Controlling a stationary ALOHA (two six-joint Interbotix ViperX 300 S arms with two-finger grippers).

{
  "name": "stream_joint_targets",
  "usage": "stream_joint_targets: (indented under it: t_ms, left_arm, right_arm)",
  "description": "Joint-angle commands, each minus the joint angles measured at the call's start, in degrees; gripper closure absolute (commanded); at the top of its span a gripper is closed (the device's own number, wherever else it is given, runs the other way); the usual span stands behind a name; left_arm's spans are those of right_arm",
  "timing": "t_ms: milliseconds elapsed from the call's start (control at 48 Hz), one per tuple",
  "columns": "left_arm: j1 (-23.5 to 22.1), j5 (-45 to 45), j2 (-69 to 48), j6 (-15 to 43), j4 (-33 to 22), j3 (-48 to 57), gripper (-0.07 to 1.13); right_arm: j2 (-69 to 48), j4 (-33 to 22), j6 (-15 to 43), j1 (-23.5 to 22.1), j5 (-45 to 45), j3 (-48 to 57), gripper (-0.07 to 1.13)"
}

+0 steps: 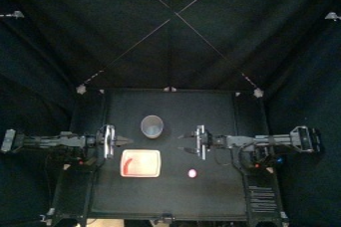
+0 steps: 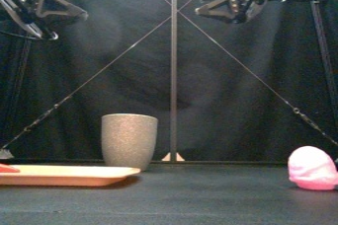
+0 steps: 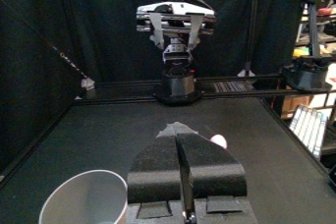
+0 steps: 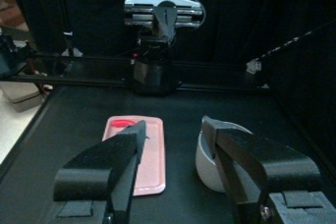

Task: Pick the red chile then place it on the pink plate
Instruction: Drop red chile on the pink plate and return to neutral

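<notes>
Red chile is down on the pink tray, lying at one end of it. In the front view it is only a red sliver at the tray's far left, so I can't make out its shape. The tray sits flat at the left front of the table. Just behind it stands the tall grey cup, upright and apart from the tray. Off to the right near the front edge, well clear of both, there's a rounded pink and white toy on the bare tabletop. My left gripper hangs high above the table's left side, by the tray's back left corner. Its jaws are pressed together with only a thin seam between them and nothing in them. My right gripper is up high too, right of the cup and behind the toy. Its jaws are spread wide and empty, and tray and cup show through the gap.
</notes>
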Motion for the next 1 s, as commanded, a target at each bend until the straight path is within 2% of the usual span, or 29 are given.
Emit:
stream_joint_targets:
  t_ms: [21,229,438,1000]
  left_arm:
    - [0.09,-0.26,0.09,0.0,0.18,-0.7,1.09]
    - [0.18,-0.26,0.09,0.09,0.18,-0.7,1.09]
    - [0.26,-0.26,0.09,0.0,0.09,-0.35,1.09]
    - [0.7,-0.26,0.0,0.09,0.09,-0.18,1.09]
  right_arm:
    - [-8.79,1.49,0.18,-0.18,-0.88,4.04,0.19]
    - [-24.43,5.54,0.18,-0.09,-1.05,13.71,0.19]
    - [-34.72,5.98,0.26,-0.18,-1.14,19.78,0.19]
    - [-24.7,3.52,0.18,1.05,-0.62,12.74,0.19]
